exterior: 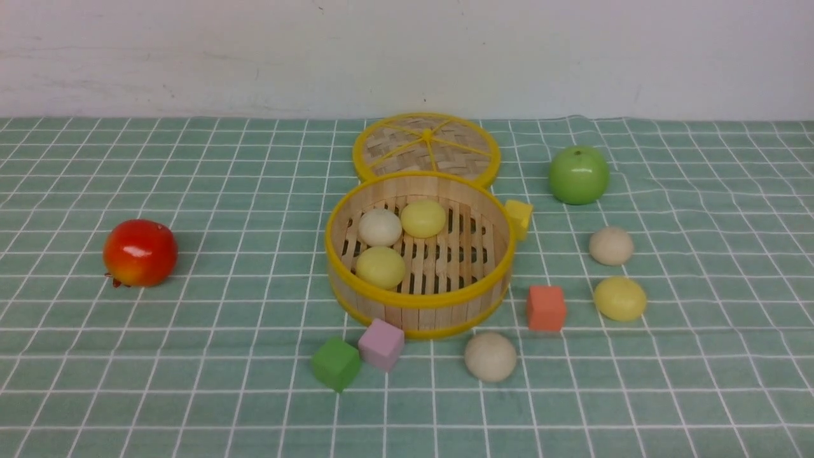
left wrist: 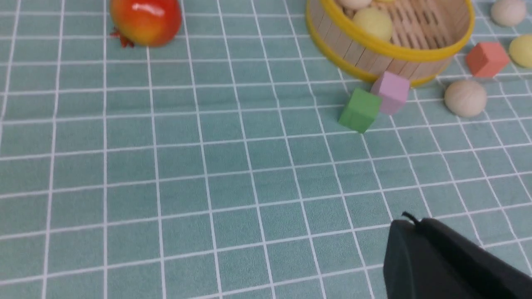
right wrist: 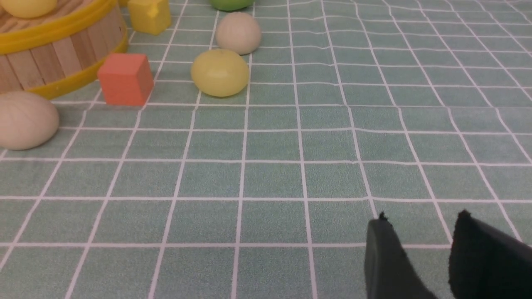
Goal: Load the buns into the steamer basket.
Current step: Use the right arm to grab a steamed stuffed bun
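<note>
**A:** Left wrist view first: what is that claw doing?

**B:** The left gripper [left wrist: 409, 226] is clenched on nothing, jaws pressed together over bare checked cloth [left wrist: 166, 187]. It is well apart from every bun.

**A:** And the other?

**B:** The right gripper [right wrist: 420, 224] stands parted and empty, low over the cloth. The nearest thing to it is the pale yellow bun [right wrist: 220, 72]. The far beige bun [right wrist: 238, 32] is just behind that, and the orange cube [right wrist: 126, 79] sits between it and the steamer basket [exterior: 416, 299].

**A:** So how far along is the job?

**B:** About half done, I'd say. Three buns lie inside, crowded on the basket's left: the white one [exterior: 379, 227] and two yellow ones [exterior: 423, 218] [exterior: 380, 267]. Three remain outside, counting the front beige bun [exterior: 490, 357] near the basket's front wall.

**A:** What could spoil it from here?

**B:** These are smooth domes. If the jaws close off-centre, a bun could squirt out and roll across the cloth. A finger coming in from the basket side might clip the orange cube. The front bun lies between that cube and the pink cube [exterior: 381, 344], so an approach there is tighter.

**A:** And the carry?

**B:** Carried too low, the bun or the fingers could knock the yellow rim and shove the basket. Dropped on the crowded side, it may bounce off the buns there. The bare slats on the right look safer. The left claw would have to open first, or it will only push a bun along.
</note>
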Robot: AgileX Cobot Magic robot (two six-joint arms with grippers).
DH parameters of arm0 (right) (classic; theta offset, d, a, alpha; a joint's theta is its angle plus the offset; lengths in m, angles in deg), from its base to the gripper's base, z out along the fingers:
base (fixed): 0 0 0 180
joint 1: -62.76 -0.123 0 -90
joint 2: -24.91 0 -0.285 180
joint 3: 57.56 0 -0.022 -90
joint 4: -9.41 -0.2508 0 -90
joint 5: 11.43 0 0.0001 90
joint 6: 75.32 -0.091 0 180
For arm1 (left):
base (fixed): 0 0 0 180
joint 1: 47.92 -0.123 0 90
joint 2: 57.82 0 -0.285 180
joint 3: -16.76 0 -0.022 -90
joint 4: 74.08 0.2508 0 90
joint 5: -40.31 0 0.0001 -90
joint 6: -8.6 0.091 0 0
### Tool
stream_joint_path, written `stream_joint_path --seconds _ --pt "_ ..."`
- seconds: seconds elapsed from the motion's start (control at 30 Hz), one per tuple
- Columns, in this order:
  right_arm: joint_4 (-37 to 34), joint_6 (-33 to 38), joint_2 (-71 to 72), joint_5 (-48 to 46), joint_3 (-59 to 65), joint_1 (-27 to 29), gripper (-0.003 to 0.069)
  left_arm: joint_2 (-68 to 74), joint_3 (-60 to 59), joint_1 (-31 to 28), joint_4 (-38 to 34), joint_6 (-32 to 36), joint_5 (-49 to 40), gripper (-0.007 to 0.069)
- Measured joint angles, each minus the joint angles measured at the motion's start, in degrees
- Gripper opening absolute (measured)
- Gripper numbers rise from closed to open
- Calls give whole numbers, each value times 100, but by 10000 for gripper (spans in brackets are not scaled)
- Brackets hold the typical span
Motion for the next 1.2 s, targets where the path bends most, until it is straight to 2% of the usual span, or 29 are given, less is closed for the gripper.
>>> stream_joint_path --seconds 0.47,0.6,0.7,0.83,0.97,1.07,1.2 --pt "0 0 0 0 0 0 240 0 0 0 154 -53 -97 -14" --pt "0 0 0 0 0 0 240 -53 -296 0 556 -407 514 -14" --pt "0 0 0 0 0 0 240 -470 -943 -111 778 -891 1471 -14" --pt "0 0 0 0 0 0 240 -1348 -2197 -576 859 -1002 2752 -13" --pt "0 0 0 0 0 0 240 -2187 -3479 -1083 871 -989 3377 -13" --pt "0 0 0 0 0 0 240 -2388 -4243 -1276 871 -989 3418 -10" --pt "0 0 0 0 0 0 240 -2401 -4549 -1443 861 -979 3630 -8"
